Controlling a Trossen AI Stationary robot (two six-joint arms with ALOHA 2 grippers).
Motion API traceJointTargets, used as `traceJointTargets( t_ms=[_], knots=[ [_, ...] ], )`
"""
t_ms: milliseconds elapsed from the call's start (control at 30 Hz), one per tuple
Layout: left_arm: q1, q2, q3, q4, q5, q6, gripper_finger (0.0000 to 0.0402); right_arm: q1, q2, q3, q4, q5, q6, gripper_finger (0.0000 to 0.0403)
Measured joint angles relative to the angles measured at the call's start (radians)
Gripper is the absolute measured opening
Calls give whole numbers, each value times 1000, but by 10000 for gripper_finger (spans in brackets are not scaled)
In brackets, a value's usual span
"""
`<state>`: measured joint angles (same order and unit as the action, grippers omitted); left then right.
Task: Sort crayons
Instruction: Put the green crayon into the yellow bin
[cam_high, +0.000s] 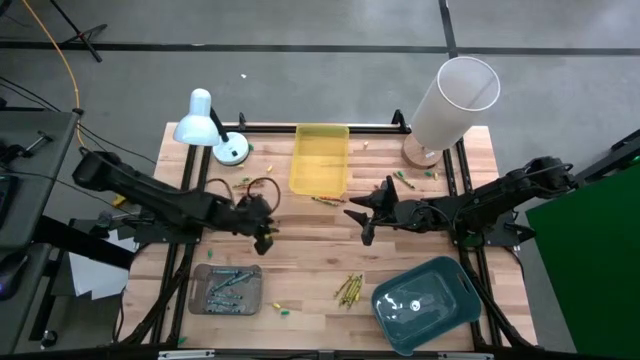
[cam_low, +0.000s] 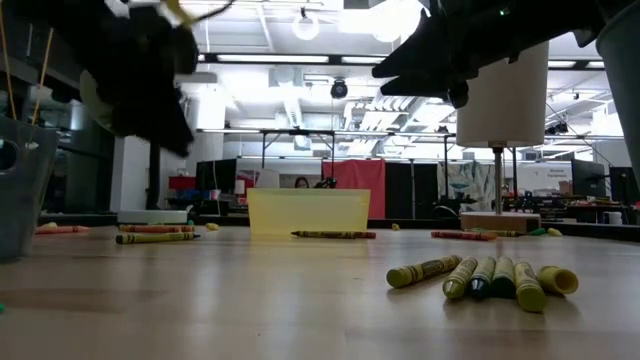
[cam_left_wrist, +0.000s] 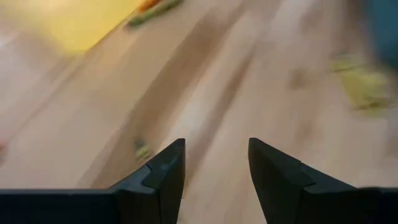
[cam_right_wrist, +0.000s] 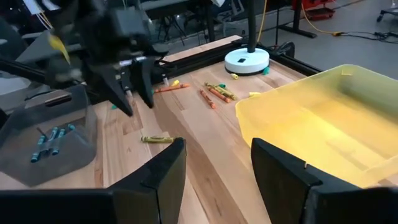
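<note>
- Yellow-olive crayons (cam_low: 480, 277) lie bunched nearest the low camera, in front of the yellow tray (cam_high: 320, 158).
- Left gripper (cam_high: 268, 233) hangs spread and empty, off that tray's left front corner.
- Right gripper (cam_high: 362, 220) hangs spread and empty, off its right front corner.
- Blue crayons (cam_high: 226, 288) sit in the grey tray (cam_high: 198, 297).

Your left gripper (cam_high: 268, 238) is hanging above the desk's middle with jaws parted and empty. Your right gripper (cam_high: 360, 218) is facing it, jaws likewise apart.
</note>
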<state>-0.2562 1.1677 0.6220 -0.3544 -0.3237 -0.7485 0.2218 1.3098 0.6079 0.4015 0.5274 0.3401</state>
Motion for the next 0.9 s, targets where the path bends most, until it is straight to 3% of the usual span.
traceJointTargets(
  t_ms=[100, 433, 900],
  knots=[
    [-2, 86, 40, -59, -48, -67, 161, 0, 0, 0, 3, -4, 0, 176],
    [39, 322, 108, -103, -17, -105, 161, 0, 0, 0, 6, -13, 0, 176],
    [71, 454, 114, -122, 1, -141, 161, 0, 0, 0, 6, -15, 0, 176]
  ],
)
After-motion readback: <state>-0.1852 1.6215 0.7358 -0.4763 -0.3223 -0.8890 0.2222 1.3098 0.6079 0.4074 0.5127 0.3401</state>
